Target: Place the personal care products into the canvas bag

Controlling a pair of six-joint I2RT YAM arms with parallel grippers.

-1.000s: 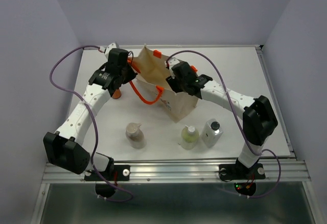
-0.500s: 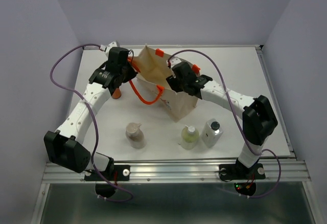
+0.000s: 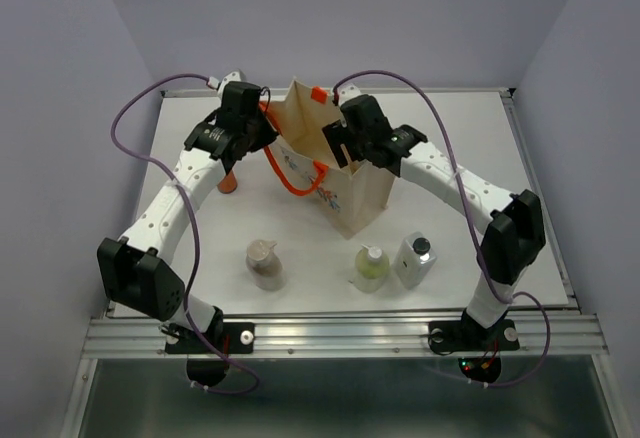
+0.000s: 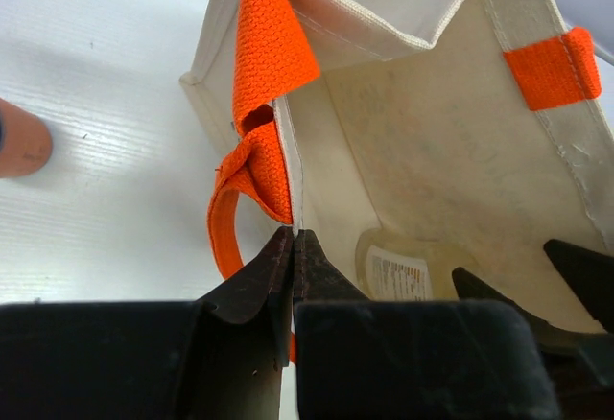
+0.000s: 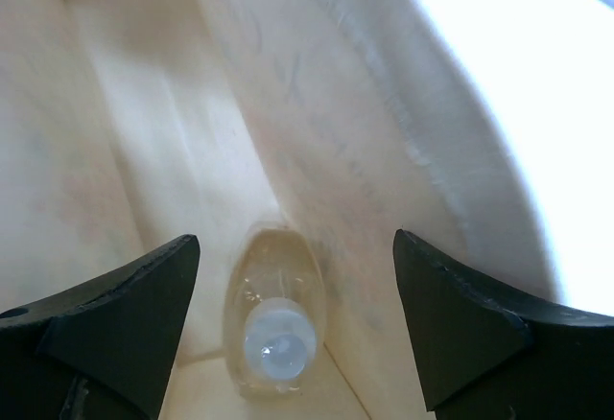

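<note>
The canvas bag [image 3: 360, 196] stands mid-table with its mouth up. My left gripper [image 3: 262, 134] is shut on the bag's rim [image 4: 293, 204] beside an orange handle [image 4: 267, 51]. My right gripper [image 3: 336, 144] hangs open over the mouth, nothing between its fingers. Below the right gripper [image 5: 293, 243], a pale amber bottle [image 5: 276, 329] lies on the bag's floor; its label [image 4: 398, 273] shows in the left wrist view. On the table are an orange bottle [image 3: 229, 183], a tan-brown bottle [image 3: 265, 264], a pale green bottle [image 3: 371, 268] and a whitish bottle [image 3: 414, 258].
The orange handle [image 3: 290, 180] beside my left gripper loops down over the bag's left side. Purple cables arch over both arms. The three front bottles stand in a row near the table's front edge [image 3: 340, 310]. The orange bottle [image 4: 21, 138] lies left of the bag.
Both grippers moved toward the far side. The left one pulled the bag's rim back, so the bag stands straighter. The right gripper rose at the bag's mouth.
</note>
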